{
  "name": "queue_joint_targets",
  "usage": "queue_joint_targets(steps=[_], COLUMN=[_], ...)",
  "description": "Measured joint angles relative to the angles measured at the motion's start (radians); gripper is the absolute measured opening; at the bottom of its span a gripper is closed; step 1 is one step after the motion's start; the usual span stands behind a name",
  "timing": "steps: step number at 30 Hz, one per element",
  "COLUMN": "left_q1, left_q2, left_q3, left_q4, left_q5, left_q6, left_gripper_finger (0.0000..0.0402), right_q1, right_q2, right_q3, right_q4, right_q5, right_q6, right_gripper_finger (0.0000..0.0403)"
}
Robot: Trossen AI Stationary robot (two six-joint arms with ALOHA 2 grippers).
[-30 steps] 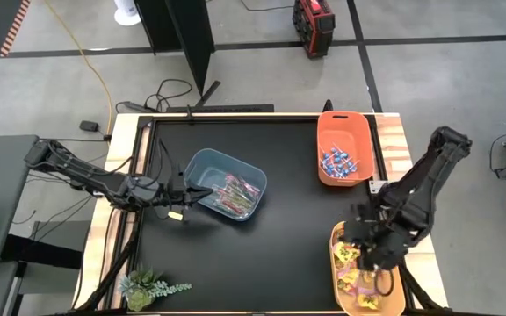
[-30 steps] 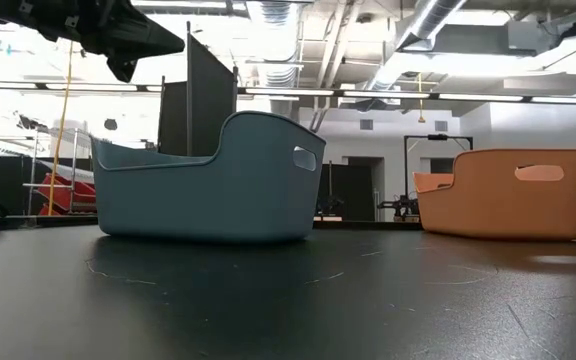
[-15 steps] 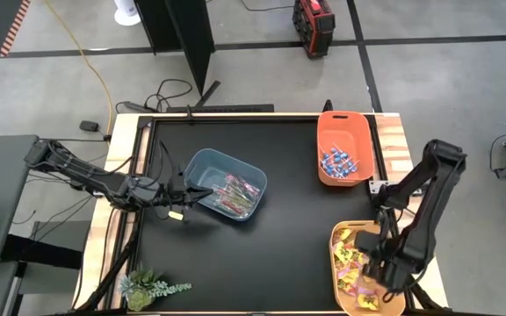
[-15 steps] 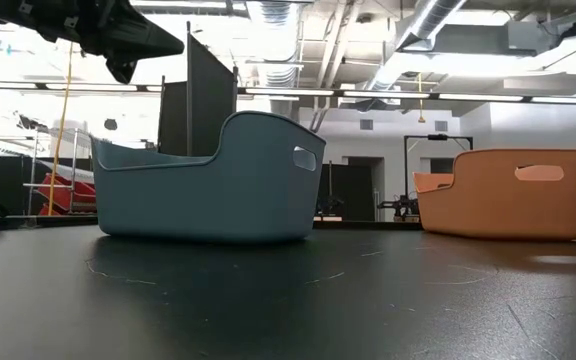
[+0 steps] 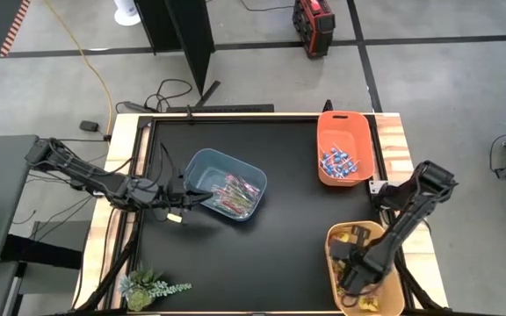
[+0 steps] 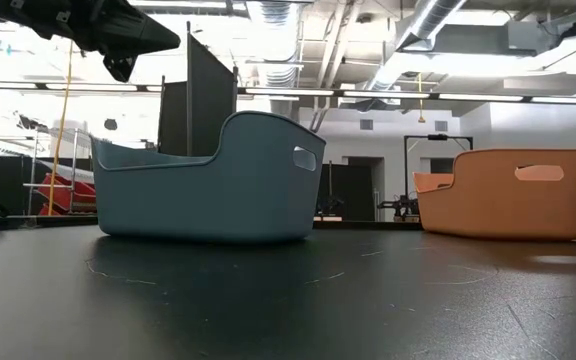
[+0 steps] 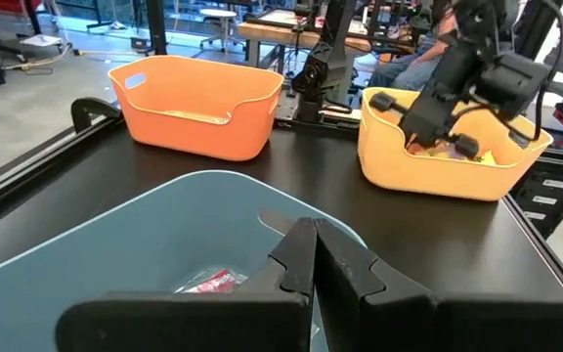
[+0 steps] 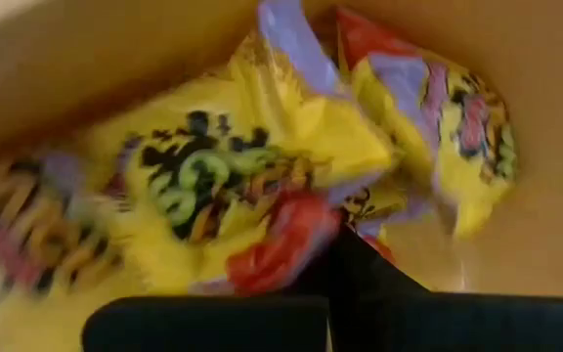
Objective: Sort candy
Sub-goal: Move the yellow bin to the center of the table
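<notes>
Black matte tabletop (image 5: pixel 288 184) w/ pale wood rim, grey concrete shop floor all round; workshop benches seen beyond in the low view.

Three plastic bins out. Blue-grey rounded bin (image 5: pixel 225 184) left of centre, held slim pinkish clear-wrapped candy sticks (image 5: pixel 238 190). Orange rectangular bin (image 5: pixel 344 147) at far right, held blue-wrapped lollipops on thin sticks (image 5: pixel 338 163). Yellow-tan bin (image 5: pixel 362 269) at near right, held yellow square packets w/ red print (image 8: pixel 252 186). No loose candy visible on the black top, so sorting looked close to done.

Left gripper (image 7: pixel 313 256) parked just over the near-left rim of the blue-grey bin, jaws pressed tight together, nothing between them. Looked idle.

Right gripper (image 5: pixel 351 274) down inside the yellow-tan bin, right wrist view filled w/ packets; fingers clenched, tips against the pile. Couldn't tell whether a packet was pinched or only touched.

Step in hand, prob.: right arm reaching shut into the yellow-tan bin to drag it toward the table's middle.

Next move, as judged: stay down inside the bin and drag it toward the table's middle. Risk: a packet snagged on the shut fingertips and pulled out.
</notes>
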Motion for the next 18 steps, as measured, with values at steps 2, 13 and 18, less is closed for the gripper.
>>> queue_joint_targets(steps=[2, 13, 18], left_q1=[-0.002, -0.002, -0.002], left_q2=[0.0, 0.0, 0.0], left_q3=[0.0, 0.0, 0.0], left_q4=[0.0, 0.001, 0.0], left_q5=[0.0, 0.0, 0.0], left_q6=[0.002, 0.014, 0.017], left_gripper_finger=[0.0, 0.0, 0.0], right_q1=[-0.042, -0.303, -0.455], right_q2=[0.024, 0.056, 0.055], right_q3=[0.001, 0.038, 0.04], right_q4=[0.029, 0.145, 0.278], right_q5=[0.0, 0.119, 0.138], right_q6=[-0.055, -0.385, -0.59], right_gripper_finger=[0.0006, 0.0006, 0.0006])
